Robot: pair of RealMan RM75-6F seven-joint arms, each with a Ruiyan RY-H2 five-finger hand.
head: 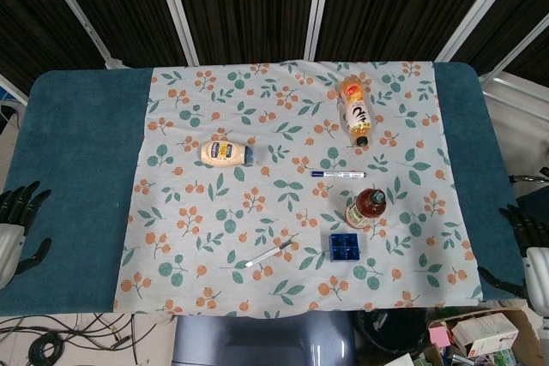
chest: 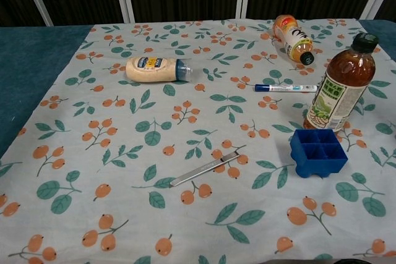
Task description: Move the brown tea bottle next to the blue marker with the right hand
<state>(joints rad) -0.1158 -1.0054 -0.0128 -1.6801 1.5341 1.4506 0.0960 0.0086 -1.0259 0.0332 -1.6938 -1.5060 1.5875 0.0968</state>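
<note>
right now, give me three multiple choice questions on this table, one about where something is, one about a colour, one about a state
1. Where does the brown tea bottle stand?
A. between the blue marker and the blue ice cube tray
B. left of the mayonnaise bottle
C. on the bare teal table

2. What colour is the cap of the lying orange drink bottle?
A. white
B. black
C. red

3. What is the right hand doing?
A. gripping the tea bottle
B. pressing on the ice cube tray
C. holding nothing, off at the table's right edge

Answers:
1 A: the bottle stands upright just this side of the marker, with the tray in front of it.
2 B: the chest view shows a dark cap at its near end.
3 C: the head view shows it apart from every object, fingers spread.
</note>
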